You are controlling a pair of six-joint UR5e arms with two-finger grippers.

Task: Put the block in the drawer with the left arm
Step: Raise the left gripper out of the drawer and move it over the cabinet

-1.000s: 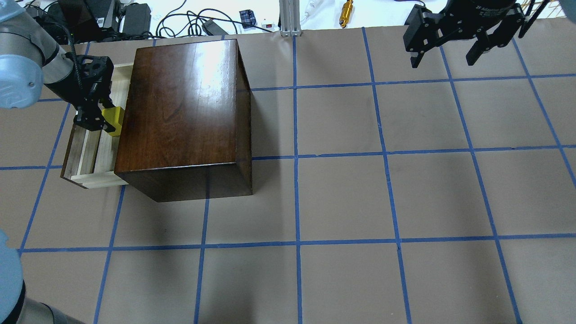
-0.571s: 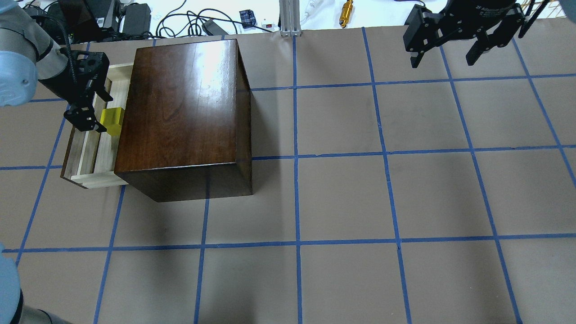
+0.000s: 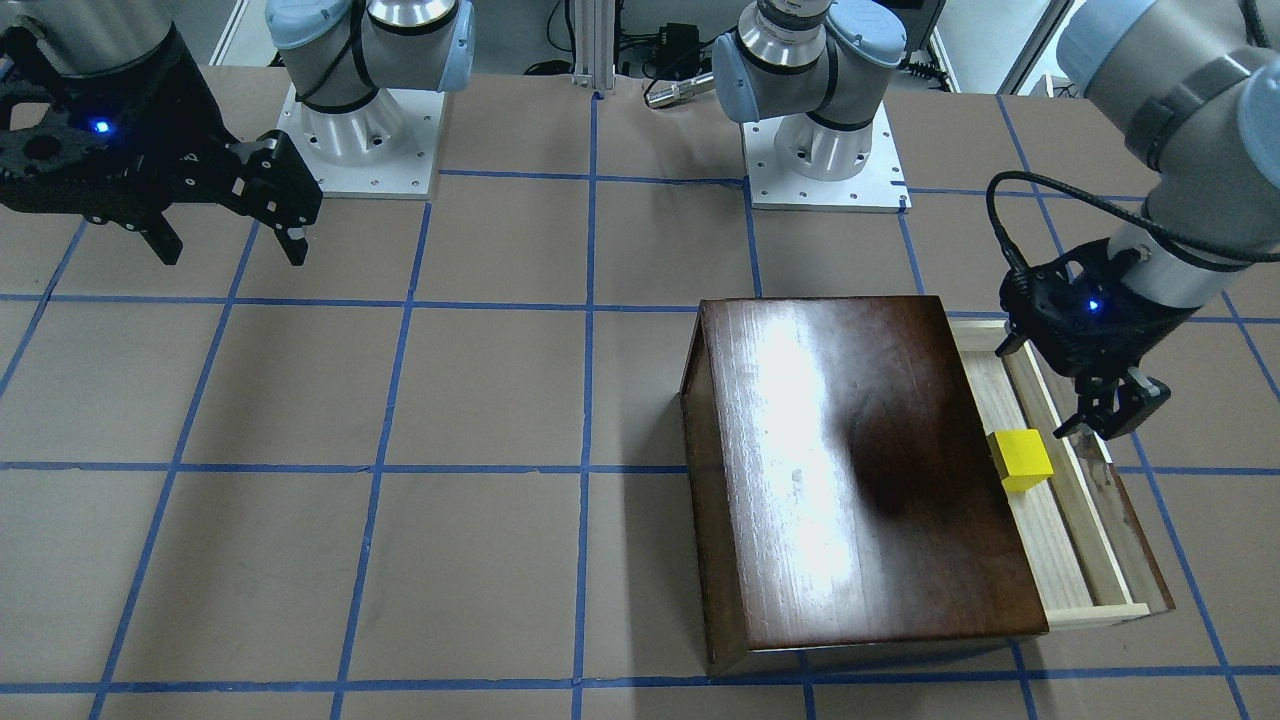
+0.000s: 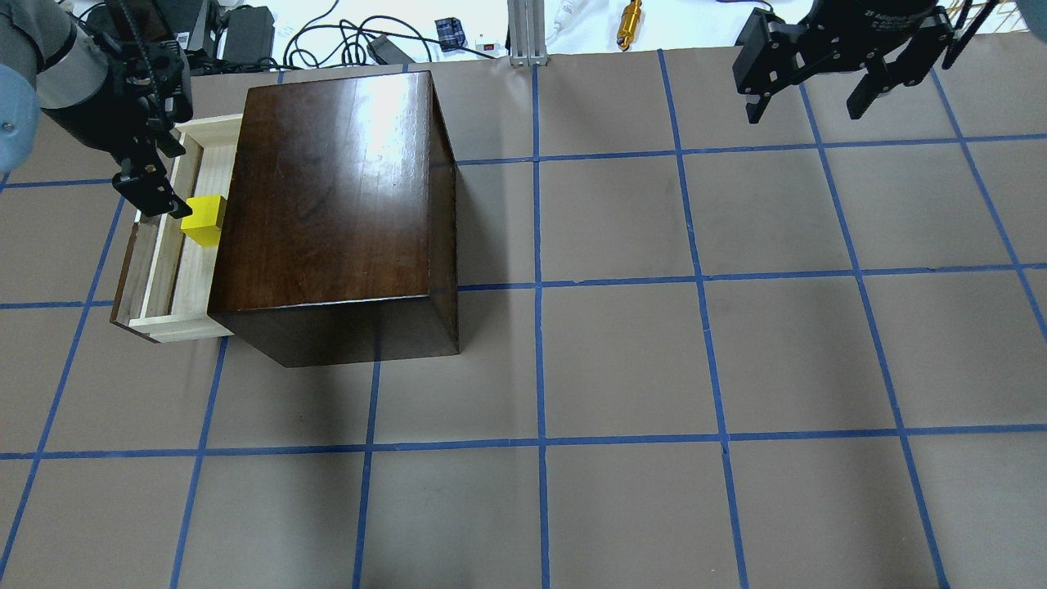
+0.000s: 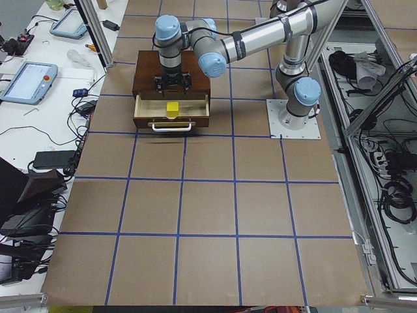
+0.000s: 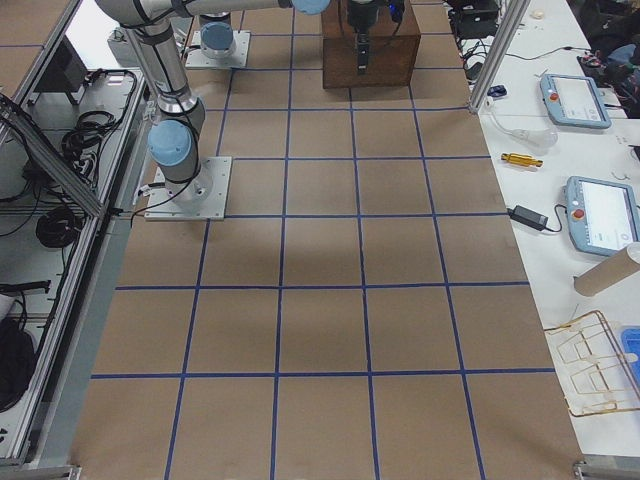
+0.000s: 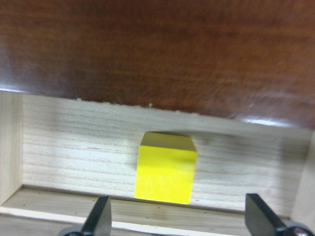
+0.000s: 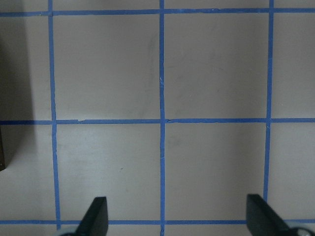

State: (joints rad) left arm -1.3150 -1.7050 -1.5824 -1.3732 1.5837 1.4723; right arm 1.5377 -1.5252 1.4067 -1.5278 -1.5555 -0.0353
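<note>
The yellow block [image 4: 203, 219] lies on the pale floor of the open drawer [image 4: 192, 278], close to the dark-brown cabinet [image 4: 327, 204]. It also shows in the front view [image 3: 1020, 458] and the left wrist view [image 7: 166, 173]. My left gripper [image 4: 150, 192] is open and empty. It hovers above the drawer's outer edge, clear of the block; its fingers [image 7: 101, 216] stand wide apart. My right gripper [image 4: 806, 110] is open and empty, hanging over the bare table far to the right.
The drawer's dark front panel and metal handle [image 5: 171, 128] face away from the cabinet. Cables, boxes and a brass tool [image 4: 630, 23] lie beyond the table's far edge. Blue tape lines grid the brown table [image 4: 622, 360].
My left gripper has let go of the block and drawn back and up from it. The block now rests in the drawer. The right arm has not moved.
</note>
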